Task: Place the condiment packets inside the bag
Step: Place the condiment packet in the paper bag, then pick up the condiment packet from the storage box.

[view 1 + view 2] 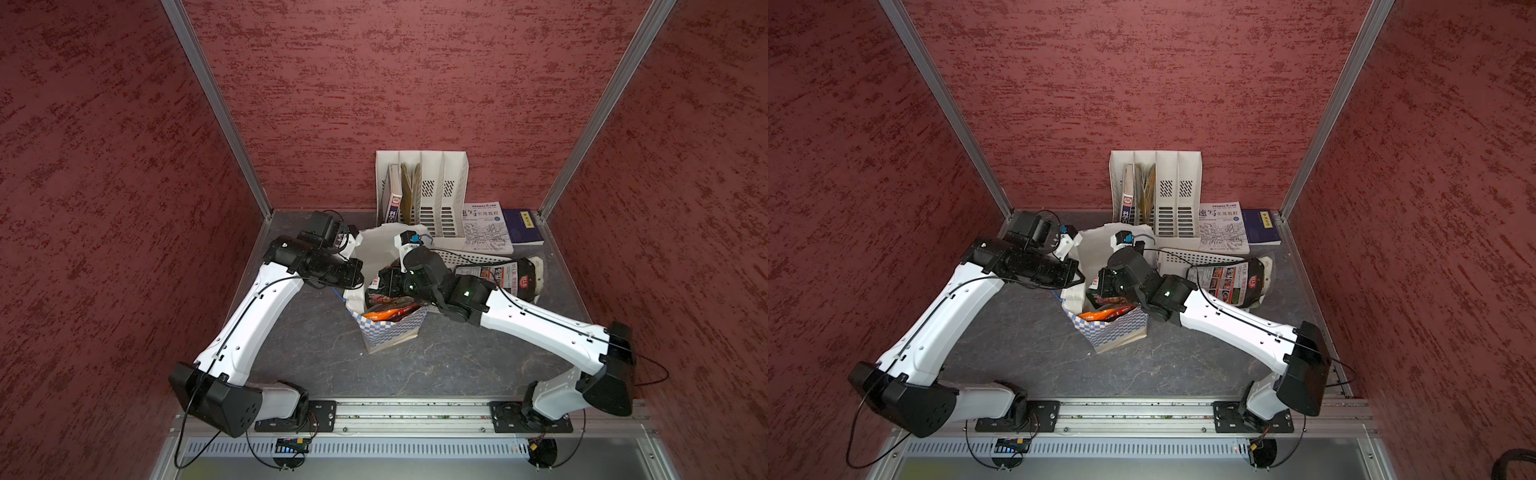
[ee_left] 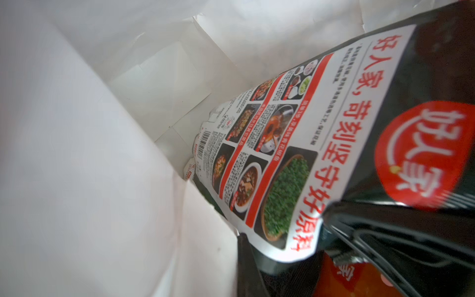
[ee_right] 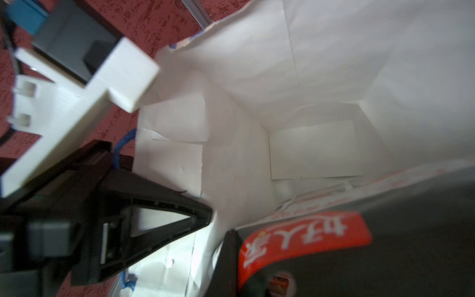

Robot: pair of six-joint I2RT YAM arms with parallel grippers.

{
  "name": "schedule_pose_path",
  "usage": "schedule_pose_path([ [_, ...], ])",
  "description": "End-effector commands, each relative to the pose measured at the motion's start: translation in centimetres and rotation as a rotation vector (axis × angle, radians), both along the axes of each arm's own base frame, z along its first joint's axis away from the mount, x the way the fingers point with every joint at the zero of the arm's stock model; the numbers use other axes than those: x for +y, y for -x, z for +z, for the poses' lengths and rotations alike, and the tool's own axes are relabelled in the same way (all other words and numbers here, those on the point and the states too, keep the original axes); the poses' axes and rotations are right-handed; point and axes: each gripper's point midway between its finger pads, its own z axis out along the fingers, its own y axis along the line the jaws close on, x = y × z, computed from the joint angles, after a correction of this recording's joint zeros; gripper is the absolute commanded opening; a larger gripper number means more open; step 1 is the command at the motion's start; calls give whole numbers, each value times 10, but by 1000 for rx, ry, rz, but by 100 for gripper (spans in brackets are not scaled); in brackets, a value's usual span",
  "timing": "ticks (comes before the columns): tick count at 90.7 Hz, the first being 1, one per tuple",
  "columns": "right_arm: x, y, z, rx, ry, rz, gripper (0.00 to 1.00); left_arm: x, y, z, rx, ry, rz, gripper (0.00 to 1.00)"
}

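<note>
Both top views look down from high above the near edge, taking in the whole desk (image 1: pixel 316 357), both arms (image 1: pixel 257 324) and the far wall (image 1: pixel 415 104). Each wrist view sits close, facing down into the bag (image 2: pixel 77 167); both share its white inside and a black packet (image 2: pixel 295 144).

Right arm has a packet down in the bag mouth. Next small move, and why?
Probably open the right tool and let go: its packet already hangs well inside the bag, while the left tool pinches the rim open.
</note>
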Motion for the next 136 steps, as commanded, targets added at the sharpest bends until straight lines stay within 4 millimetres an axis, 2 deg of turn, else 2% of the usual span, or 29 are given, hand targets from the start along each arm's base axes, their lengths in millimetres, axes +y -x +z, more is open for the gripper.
schedule_pose_path([
  [1,-18,-5,40,-66,-142,-108,6,-6,-11,13,-82,21,-26,0],
  [6,-22,-4,41,-66,-157,-123,12,-7,-12,13,-82,22,-25,0],
  [17,-17,-1,36,-29,-157,-100,34,-7,-13,11,-75,22,-24,0],
  [22,-15,-1,31,-6,-159,-94,39,-8,-13,11,-73,23,-26,0],
  [42,-32,-8,37,42,-222,-145,35,-7,-13,11,-73,22,-24,0],
  [50,-42,-9,51,10,-222,-155,37,-8,-14,11,-78,24,-23,0],
  [58,-50,-7,76,-65,-201,-129,45,-7,-14,9,-76,20,-19,0],
  [60,-53,-6,77,-78,-175,-121,48,-7,-15,9,-76,19,-20,0],
  [64,-63,-5,89,-126,-136,-117,53,-8,-14,8,-75,23,-21,0],
  [72,-95,-5,101,-181,-21,-154,60,-13,-11,10,-70,52,-40,0],
  [81,-150,-12,94,-159,80,-243,68,-18,-8,13,-63,95,-52,0],
  [88,-201,-16,86,-127,128,-325,70,-10,-12,15,-69,84,-1,0],
  [90,-216,-17,81,-117,145,-351,70,-4,-15,17,-73,82,33,3],
  [94,-243,-18,71,-92,183,-404,71,7,-19,20,-74,90,101,16],
  [102,-289,-13,56,-66,272,-500,72,37,-24,27,-87,108,250,52],
  [108,-312,-9,43,-36,340,-544,72,58,-24,31,-110,100,338,70],
  [113,-322,-6,33,-13,389,-556,72,68,-22,35,-128,109,382,83],
  [117,-326,-4,23,8,420,-554,73,72,-21,39,-139,127,397,97],
  [121,-327,-4,17,23,435,-544,73,71,-19,44,-140,161,395,100],
  [136,-327,-6,1,57,457,-530,73,60,-23,66,-139,348,390,100],
])
